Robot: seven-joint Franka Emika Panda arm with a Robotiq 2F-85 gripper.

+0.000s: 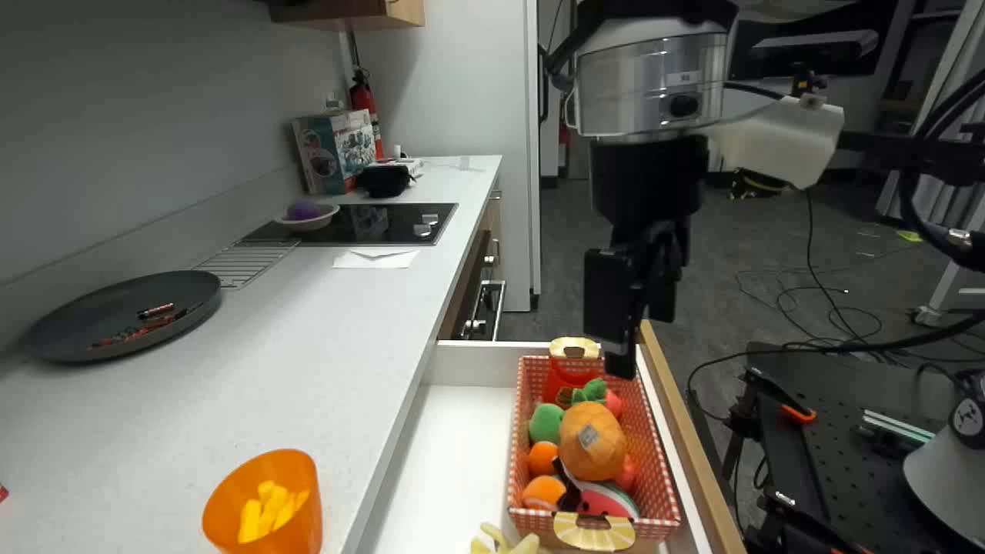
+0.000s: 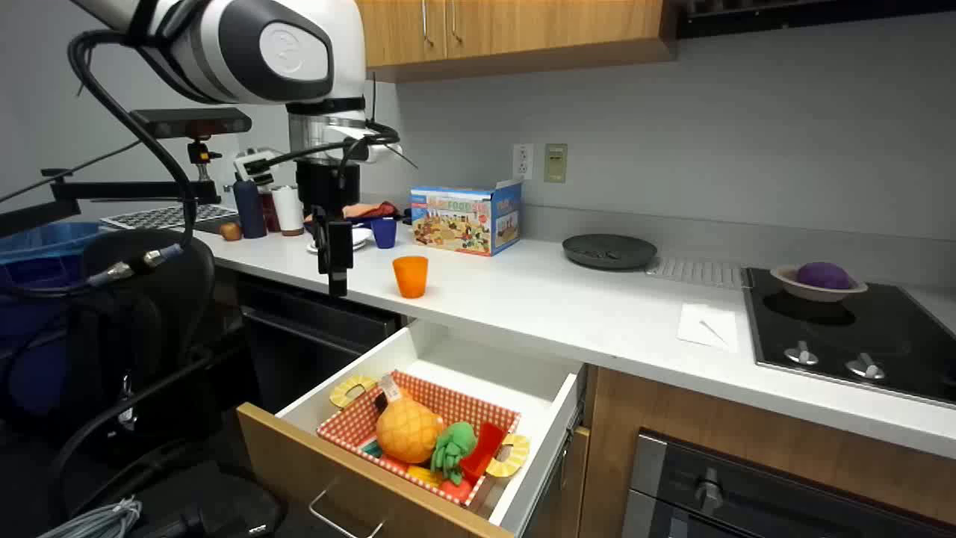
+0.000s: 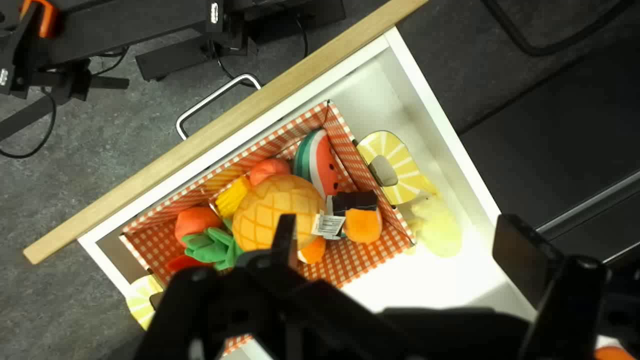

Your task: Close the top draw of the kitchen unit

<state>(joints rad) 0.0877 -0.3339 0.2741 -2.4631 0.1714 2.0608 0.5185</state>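
Top drawer (image 2: 299, 459) stands well out from the kitchen unit (image 2: 620, 390), below the front edge of the bench (image 2: 523, 293); extended in all three views.

My gripper (image 3: 397, 230) hangs higher than the drawer and apart from it in both exterior views. Wrist view settles its state: tips spread wide. From outside, I find that gap hard to judge.

Silver handle (image 3: 212, 99) on the drawer front: full loop in the wrist view, down at the lower frame edge in an exterior view.

Checked basket (image 2: 455, 400) inside the drawer, full of toy fruit (image 1: 546, 423), pineapple (image 2: 408, 430) on top.

Pale yellow toy (image 3: 440, 227) beside the basket: washed out by glare in the wrist view, cut by the frame in an exterior view.

In an exterior view I look down into the orange cup (image 1: 269, 468) on the bench and see yellow sticks (image 1: 269, 512). Past the hob (image 1: 392, 223), same view, a red fire extinguisher (image 1: 364, 100).

In an exterior view a printed box (image 2: 452, 217) stands near the dark pan (image 2: 635, 246), on the bench; the cup shows its outer side there, contents hidden.
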